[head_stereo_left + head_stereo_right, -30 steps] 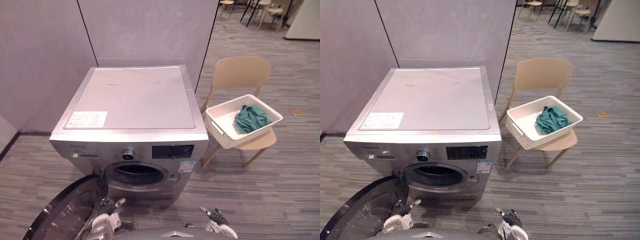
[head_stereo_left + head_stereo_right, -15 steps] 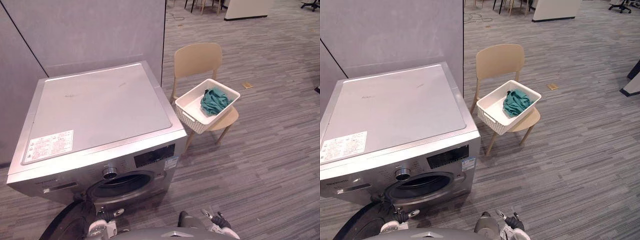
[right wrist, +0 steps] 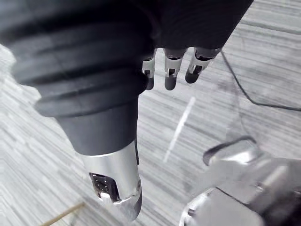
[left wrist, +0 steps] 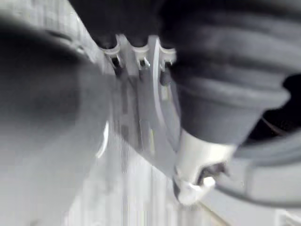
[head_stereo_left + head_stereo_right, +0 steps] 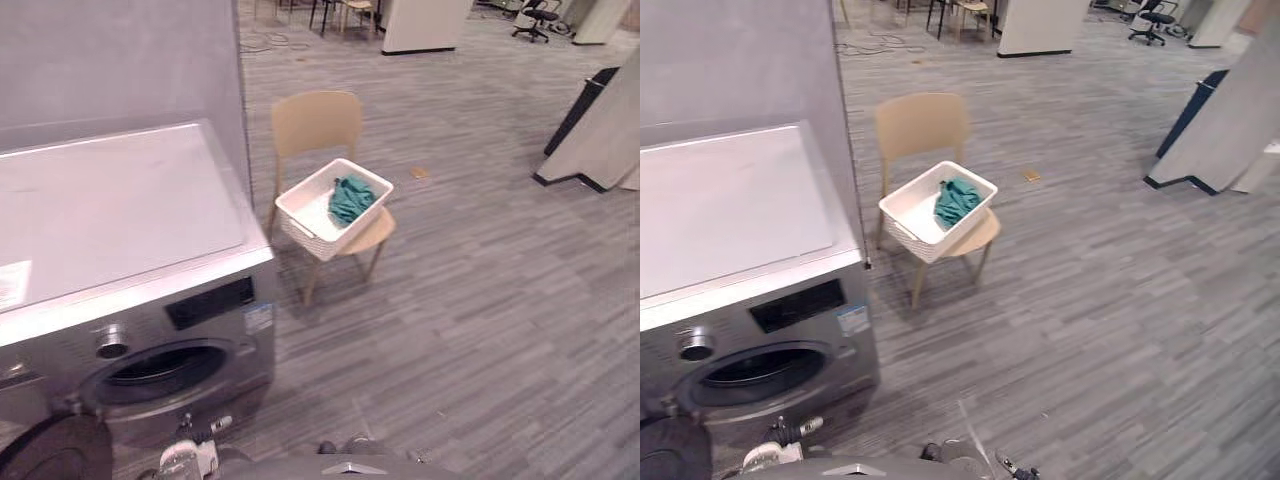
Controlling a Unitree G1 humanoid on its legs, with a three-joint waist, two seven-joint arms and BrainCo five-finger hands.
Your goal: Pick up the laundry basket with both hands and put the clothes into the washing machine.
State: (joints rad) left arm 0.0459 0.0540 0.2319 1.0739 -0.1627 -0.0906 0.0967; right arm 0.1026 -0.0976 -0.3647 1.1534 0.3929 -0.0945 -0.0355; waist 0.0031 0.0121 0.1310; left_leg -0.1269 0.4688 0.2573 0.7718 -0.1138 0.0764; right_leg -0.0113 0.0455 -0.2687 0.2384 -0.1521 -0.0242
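Note:
A white laundry basket [image 5: 312,216] with a teal garment [image 5: 350,198] in it rests on the seat of a beige chair [image 5: 316,121], to the right of the silver washing machine [image 5: 120,220]. The machine's round drum opening [image 5: 158,366] is uncovered, and its dark door [image 5: 48,452] hangs open at the lower left. My left hand [image 5: 188,458] is low in front of the machine, fingers [image 4: 138,51] relaxed and holding nothing. My right hand [image 3: 170,70] hangs over the striped floor, fingers straight and empty. Both hands are far from the basket.
A grey partition wall [image 5: 120,55] stands behind the machine. A small tan object [image 5: 420,172] lies on the floor past the chair. A slanted light panel with a dark base [image 5: 600,130] stands at the right, with more chairs [image 5: 340,12] at the back.
The camera has swung right: the machine now sits at the left edge, with chair and basket near the middle. Both hands stay low and empty.

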